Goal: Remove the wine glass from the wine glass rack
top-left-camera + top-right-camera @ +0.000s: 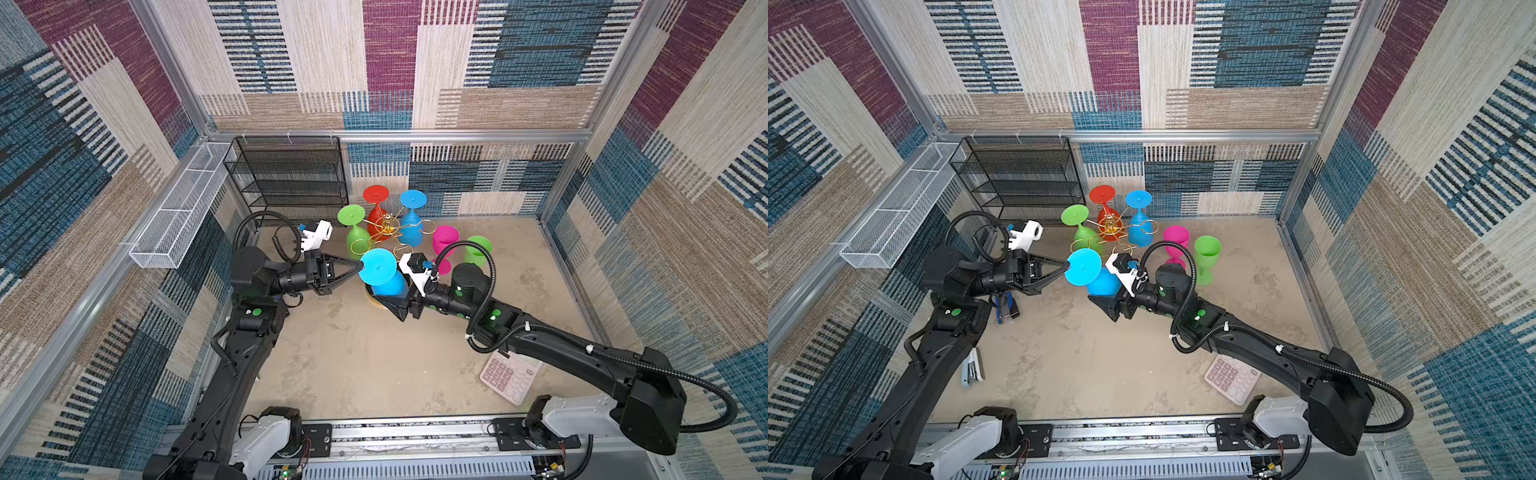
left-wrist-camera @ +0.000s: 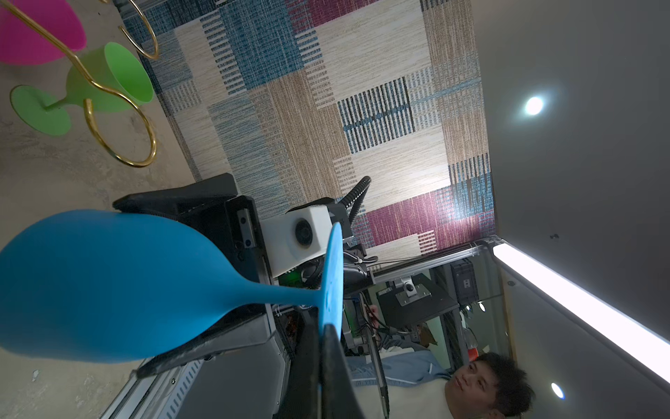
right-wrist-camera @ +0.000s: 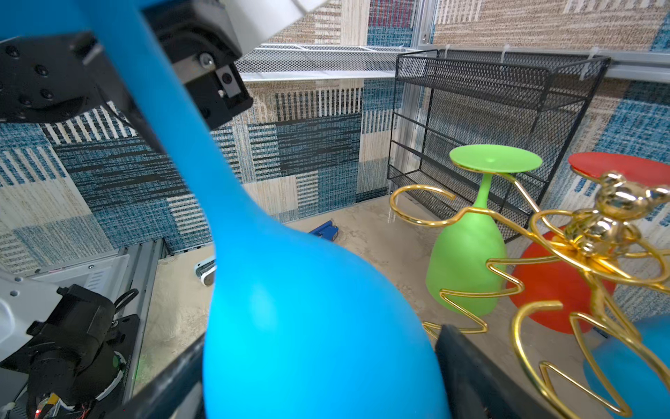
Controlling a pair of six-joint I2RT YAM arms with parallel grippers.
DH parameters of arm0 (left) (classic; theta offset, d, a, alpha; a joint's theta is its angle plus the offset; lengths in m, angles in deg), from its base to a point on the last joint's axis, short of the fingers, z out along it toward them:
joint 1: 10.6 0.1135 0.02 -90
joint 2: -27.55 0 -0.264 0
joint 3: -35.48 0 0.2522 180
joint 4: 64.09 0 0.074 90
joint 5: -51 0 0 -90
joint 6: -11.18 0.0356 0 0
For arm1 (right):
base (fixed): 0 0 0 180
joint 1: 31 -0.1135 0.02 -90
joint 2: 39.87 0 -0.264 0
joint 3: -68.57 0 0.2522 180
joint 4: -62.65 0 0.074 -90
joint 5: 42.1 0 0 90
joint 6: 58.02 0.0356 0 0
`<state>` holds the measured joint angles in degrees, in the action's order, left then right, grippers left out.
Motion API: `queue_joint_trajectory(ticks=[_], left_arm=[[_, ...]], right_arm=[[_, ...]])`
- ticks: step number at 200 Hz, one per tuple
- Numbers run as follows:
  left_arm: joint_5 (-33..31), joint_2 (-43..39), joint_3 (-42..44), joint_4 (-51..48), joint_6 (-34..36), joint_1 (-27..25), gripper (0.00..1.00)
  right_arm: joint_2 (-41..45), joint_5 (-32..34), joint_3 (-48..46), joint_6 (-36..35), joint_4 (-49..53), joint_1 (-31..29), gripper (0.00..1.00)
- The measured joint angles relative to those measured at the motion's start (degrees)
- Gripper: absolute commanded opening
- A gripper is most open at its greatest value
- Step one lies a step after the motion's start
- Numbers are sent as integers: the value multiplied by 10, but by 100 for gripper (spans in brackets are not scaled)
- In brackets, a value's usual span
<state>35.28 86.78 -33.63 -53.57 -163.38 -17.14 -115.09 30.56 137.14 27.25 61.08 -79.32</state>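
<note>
Wine glass (image 1: 377, 269) foot in left hand (image 1: 358, 267)

We see patchwork woven walls (image 1: 519, 62) in blue, plum and beige, set in an aluminium frame (image 1: 415, 135), above a mottled sandy floor (image 1: 353, 365). A black mesh shelf unit (image 1: 291, 178) stands at the back, a white mesh wire basket (image 1: 178, 216) hangs beside it; a strip light (image 2: 580, 308) glows overhead.

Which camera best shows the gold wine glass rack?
The right wrist view: the wine glass rack is close up, its looped arms and finial sharp. In both top views the rack is small, its base mostly hidden by the near blue wine glass. The left wrist view shows the rack only as two loops.
</note>
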Motion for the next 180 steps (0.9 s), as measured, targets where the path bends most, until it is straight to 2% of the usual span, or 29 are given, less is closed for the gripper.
queue_joint_trajectory(ticks=[36,65,90,105,136,154,169,180], left_arm=[[-4,3,1,13,-15,0,0],[-4,12,2,29,-35,0,0],[-4,21,1,48,-45,-1,18],[-4,27,-5,59,-45,-1,25],[-5,34,-19,63,-40,-1,30],[-10,33,-34,38,-2,0,32],[-29,26,-61,-33,77,0,34],[-56,20,-88,-105,161,-1,35]], right_arm=[[0,0,3,-2,7,-1,70],[9,6,4,-2,24,0,67],[22,15,9,-2,50,0,65],[30,22,19,2,68,0,63],[48,42,50,3,120,0,61],[55,53,75,7,165,0,59],[57,71,106,9,214,0,58],[56,85,133,14,256,0,57]])
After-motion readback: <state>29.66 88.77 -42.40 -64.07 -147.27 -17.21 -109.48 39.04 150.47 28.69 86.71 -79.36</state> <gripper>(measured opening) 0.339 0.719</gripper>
